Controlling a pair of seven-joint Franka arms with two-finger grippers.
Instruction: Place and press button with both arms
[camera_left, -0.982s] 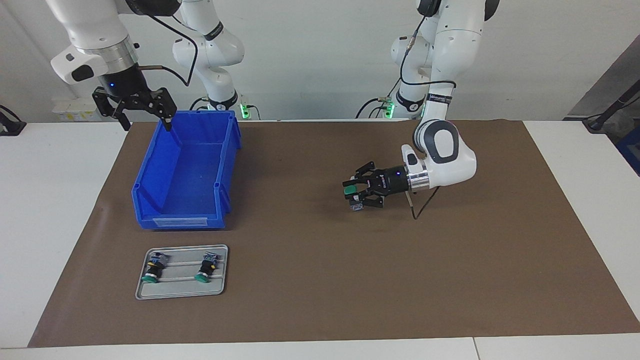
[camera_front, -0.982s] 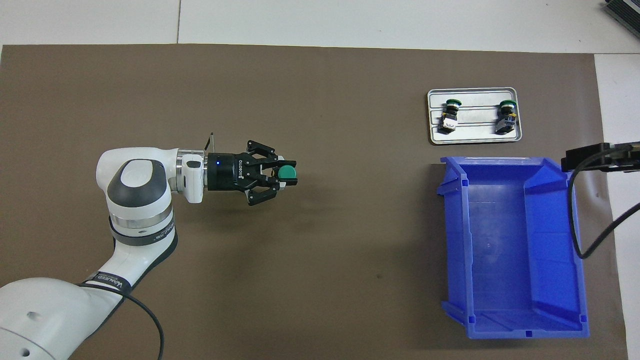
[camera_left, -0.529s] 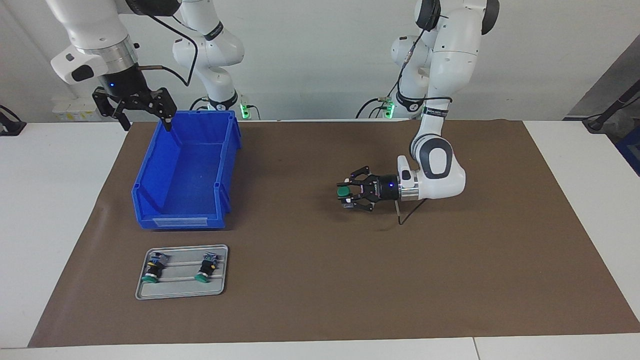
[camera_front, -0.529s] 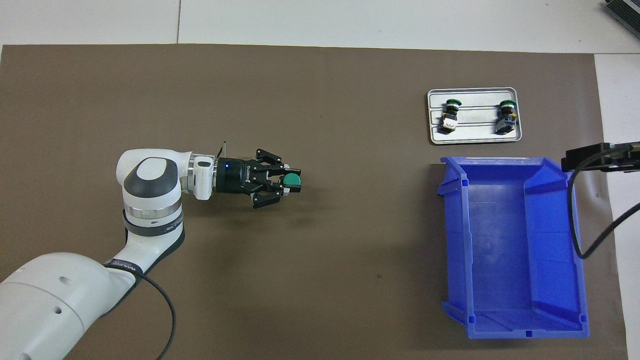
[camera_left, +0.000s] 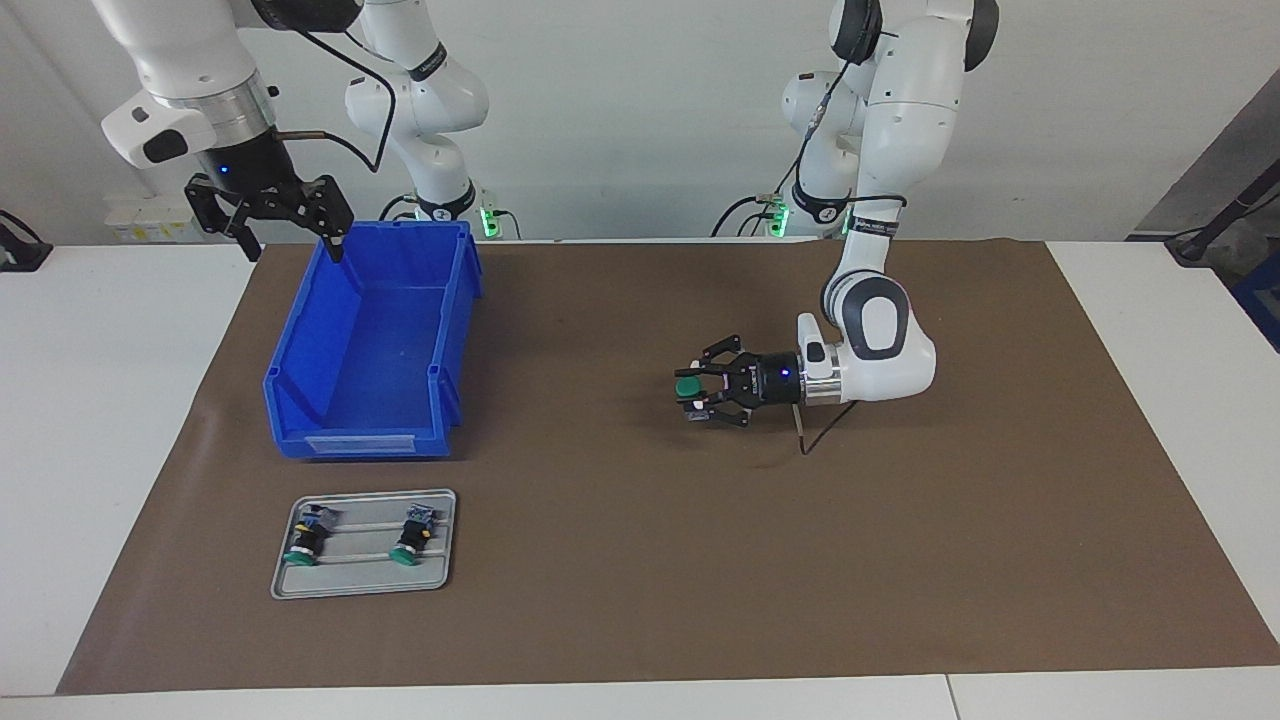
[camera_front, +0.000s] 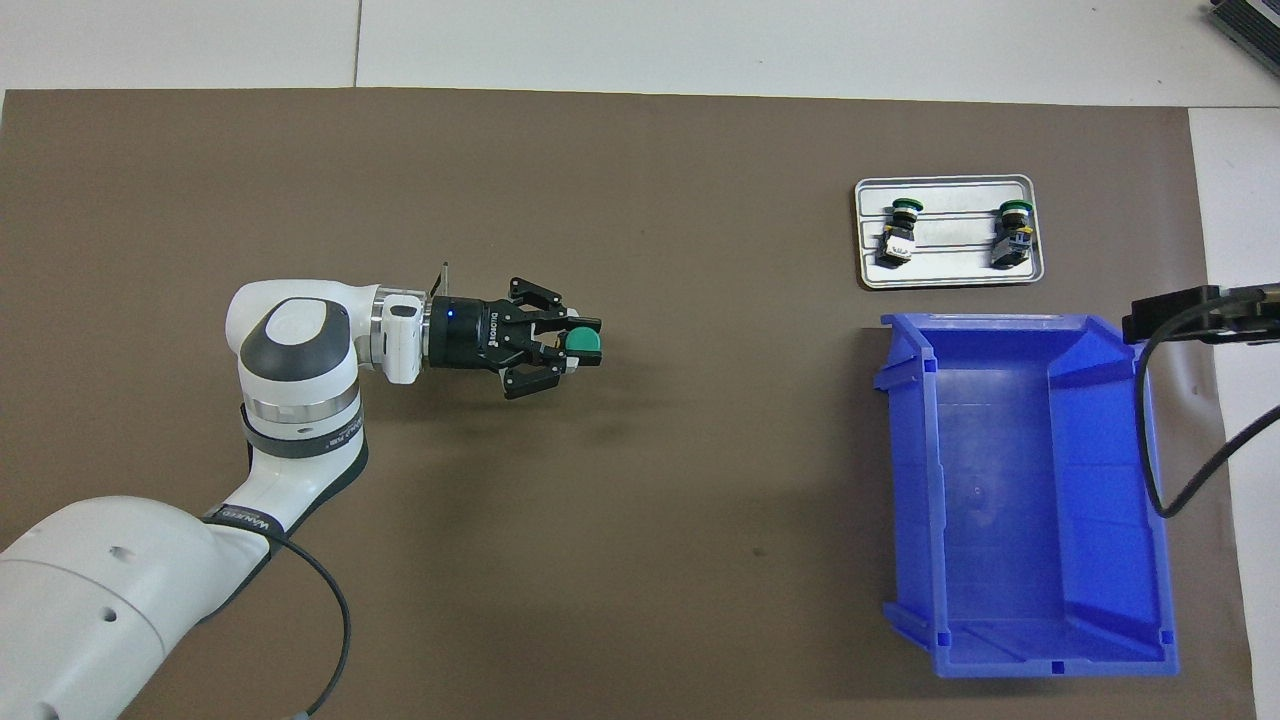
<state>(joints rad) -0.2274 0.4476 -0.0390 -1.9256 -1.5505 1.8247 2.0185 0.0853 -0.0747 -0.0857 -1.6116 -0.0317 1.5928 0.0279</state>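
My left gripper (camera_left: 697, 392) (camera_front: 572, 350) lies level, low over the middle of the brown mat (camera_left: 640, 560), and is shut on a button (camera_left: 687, 385) (camera_front: 580, 344) held upright with its green cap on top. The button's lower end does not touch the mat. Two more buttons (camera_left: 305, 540) (camera_left: 412, 535) lie on a small grey tray (camera_left: 365, 582) (camera_front: 950, 278) toward the right arm's end of the table. My right gripper (camera_left: 292, 245) waits open in the air over the rim of the blue bin (camera_left: 370, 440) (camera_front: 1020, 480) at the tray's end.
The blue bin has nothing in it and stands nearer to the robots than the tray, close beside it. White table (camera_left: 110, 420) borders the mat on both ends. A black cable (camera_front: 1160, 440) of the right arm hangs over the bin's edge.
The left gripper has sunk a little toward the mat with the button, which now stands straighter. It has shifted slightly toward the right arm's end. The right arm has not moved.
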